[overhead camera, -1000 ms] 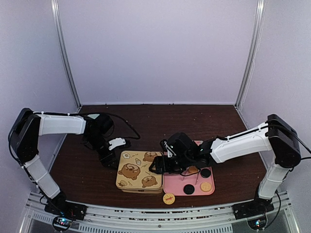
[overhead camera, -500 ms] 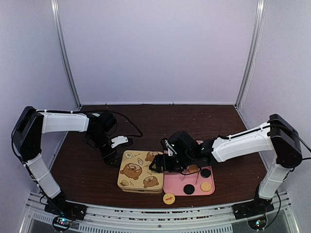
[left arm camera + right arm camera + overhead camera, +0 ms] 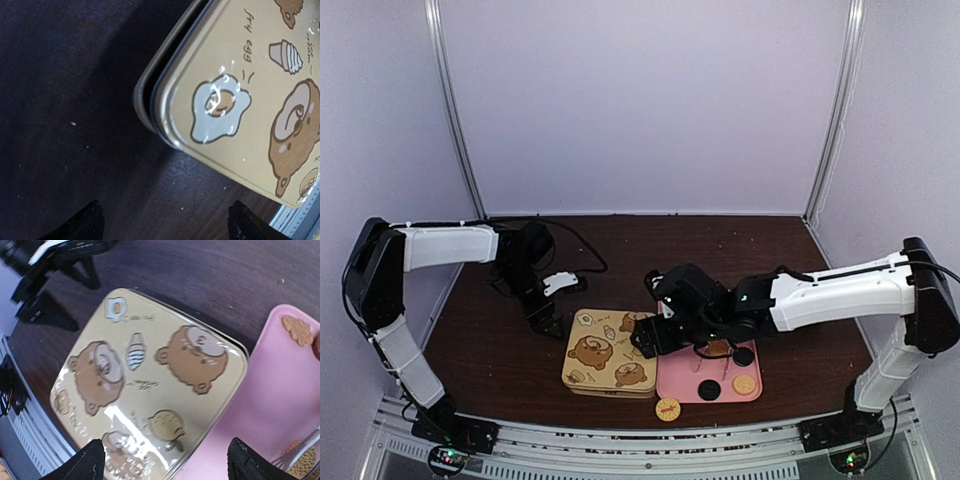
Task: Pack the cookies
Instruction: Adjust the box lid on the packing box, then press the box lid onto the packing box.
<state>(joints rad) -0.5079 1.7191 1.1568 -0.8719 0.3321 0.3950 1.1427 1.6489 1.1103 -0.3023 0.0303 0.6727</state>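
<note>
A closed tin with a yellow bear-print lid [image 3: 608, 352] sits near the front; the lid [image 3: 150, 385] fills the right wrist view. To its right a pink tray [image 3: 682, 384] holds a few cookies: black [image 3: 708, 389], tan [image 3: 744, 384], black [image 3: 743, 355]. A yellow cookie [image 3: 667, 408] lies on the table in front. A tan animal-shaped cookie [image 3: 297, 330] lies on the tray [image 3: 270, 405]. My left gripper [image 3: 550, 324] is open and empty beside the tin's far-left corner [image 3: 165, 115]. My right gripper [image 3: 653, 340] is open and empty over the tin's right edge.
Metal tongs [image 3: 299, 449] lie on the pink tray by a round tan cookie [image 3: 306, 468]. The left gripper [image 3: 75, 260] shows beyond the tin in the right wrist view. The metal rail [image 3: 620, 435] runs along the table's front edge. Walls enclose the table on three sides.
The left gripper has drawn back slightly from the tin's corner. The right arm has risen over the tin. The tin sits slightly farther right.
</note>
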